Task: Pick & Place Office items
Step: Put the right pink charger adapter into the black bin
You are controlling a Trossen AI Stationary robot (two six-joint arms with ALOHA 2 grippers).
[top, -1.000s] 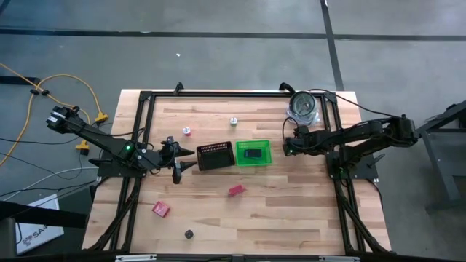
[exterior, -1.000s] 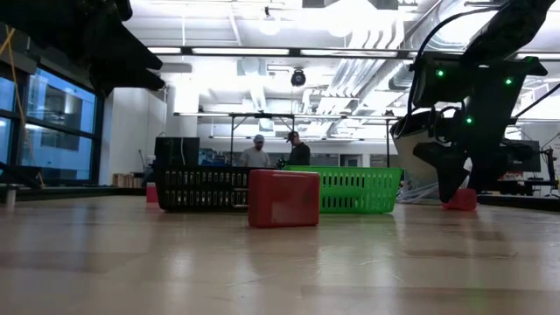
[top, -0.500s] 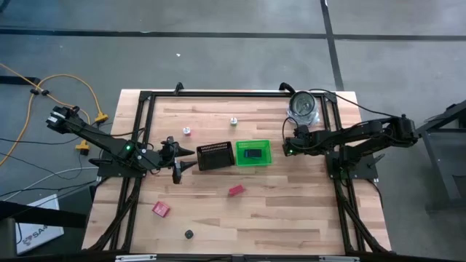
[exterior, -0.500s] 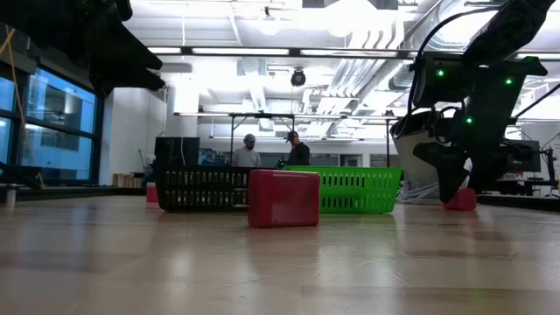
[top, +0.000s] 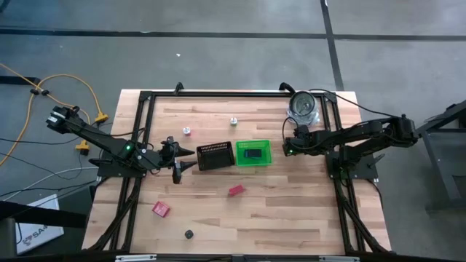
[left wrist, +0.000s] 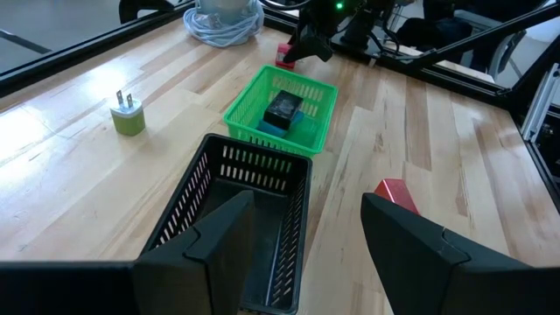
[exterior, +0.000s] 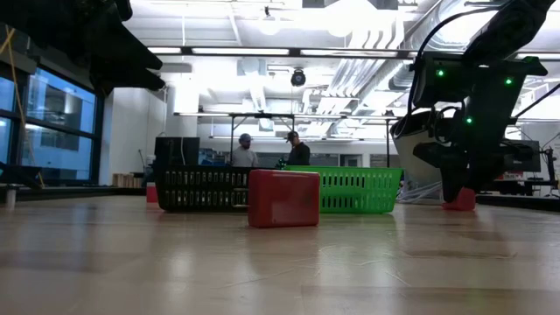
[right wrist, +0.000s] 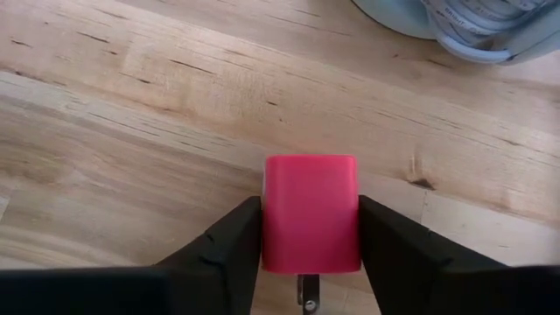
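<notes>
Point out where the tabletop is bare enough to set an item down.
Bare wood: the left end beyond the pink round piece, and the near right corner past the red block. Crowded: the middle, with black mesh tray, green bin and both grippers.

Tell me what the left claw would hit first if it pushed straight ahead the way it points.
Probably the black mesh tray: it lies directly beyond the open left claw, with the green bin farther along that line.
</notes>
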